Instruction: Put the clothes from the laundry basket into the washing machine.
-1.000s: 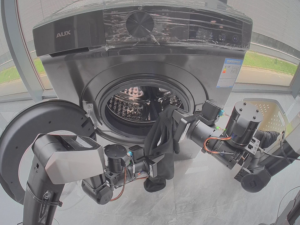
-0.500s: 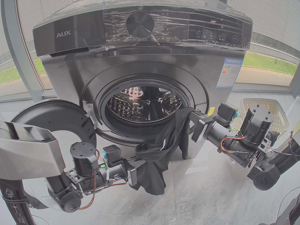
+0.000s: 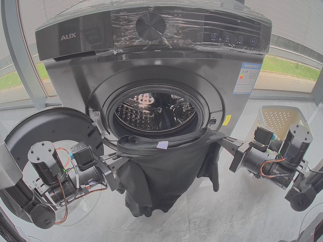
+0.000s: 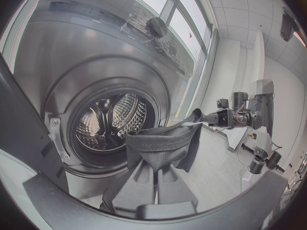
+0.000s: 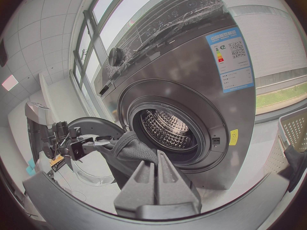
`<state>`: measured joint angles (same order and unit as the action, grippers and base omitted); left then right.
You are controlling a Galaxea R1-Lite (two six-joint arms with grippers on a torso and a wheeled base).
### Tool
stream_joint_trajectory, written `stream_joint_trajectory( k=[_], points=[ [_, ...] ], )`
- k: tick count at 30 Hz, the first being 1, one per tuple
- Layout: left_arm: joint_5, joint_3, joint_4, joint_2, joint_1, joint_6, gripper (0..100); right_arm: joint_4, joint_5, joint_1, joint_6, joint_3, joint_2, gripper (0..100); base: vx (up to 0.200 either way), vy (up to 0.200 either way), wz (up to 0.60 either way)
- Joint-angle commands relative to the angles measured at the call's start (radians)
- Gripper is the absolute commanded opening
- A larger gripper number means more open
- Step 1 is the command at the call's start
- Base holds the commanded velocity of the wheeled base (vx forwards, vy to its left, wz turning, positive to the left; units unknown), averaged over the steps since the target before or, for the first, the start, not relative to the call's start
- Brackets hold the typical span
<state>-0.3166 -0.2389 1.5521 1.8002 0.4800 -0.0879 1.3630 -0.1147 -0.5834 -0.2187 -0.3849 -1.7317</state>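
Observation:
A black garment (image 3: 161,168) hangs stretched wide just in front of the washing machine's open drum (image 3: 153,113). My left gripper (image 3: 119,158) is shut on its left corner, my right gripper (image 3: 223,141) shut on its right corner. The cloth's top edge runs level across the lower part of the drum opening, with a small white tag at its middle. In the left wrist view the garment (image 4: 160,147) bunches between my shut fingers, and the right gripper (image 4: 204,120) holds the far end. In the right wrist view the cloth (image 5: 128,149) rises from my shut fingers. The laundry basket (image 3: 281,120) stands at the right.
The machine's round door (image 3: 50,131) hangs swung open at the left, close behind my left arm. A dark piece of clothing (image 5: 295,162) hangs over the basket's rim. Grey tiled floor (image 3: 215,212) lies open below the garment.
Both grippers have moved apart, the left one leftward and the right one rightward and down. The garment went from a bunched hanging bundle to a sheet spread taut across the drum opening.

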Motion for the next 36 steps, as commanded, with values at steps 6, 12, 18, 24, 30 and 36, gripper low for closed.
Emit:
stream_joint_trajectory(
  k=[6, 12, 18, 24, 30, 36],
  points=[
    [0.008, -0.046, 0.003, -0.030, -0.023, 0.010, 0, 0.028, -0.026, -0.001, 0.004, 0.044, 0.027, 0, 0.000, 0.000, 0.00],
    [0.010, -0.053, 0.003, -0.059, -0.020, 0.020, 0, 0.030, -0.028, -0.003, 0.004, 0.037, 0.034, 0, 0.000, 0.000, 0.00],
    [0.010, -0.069, 0.003, -0.059, -0.023, 0.016, 0, 0.044, -0.030, -0.004, 0.006, 0.031, 0.049, 0, 0.000, 0.000, 0.00],
    [0.010, -0.076, 0.003, -0.061, -0.023, 0.017, 0, 0.042, -0.028, -0.006, 0.006, 0.032, 0.054, 0, 0.000, 0.000, 0.00],
    [0.011, -0.074, 0.003, -0.081, -0.021, 0.016, 0, 0.042, -0.026, -0.026, 0.007, 0.032, 0.054, 0, 0.000, 0.000, 0.00],
    [0.011, -0.072, 0.003, -0.085, -0.020, 0.016, 0, 0.042, -0.025, -0.032, 0.007, 0.034, 0.052, 0, 0.000, 0.000, 0.00]
  ],
)
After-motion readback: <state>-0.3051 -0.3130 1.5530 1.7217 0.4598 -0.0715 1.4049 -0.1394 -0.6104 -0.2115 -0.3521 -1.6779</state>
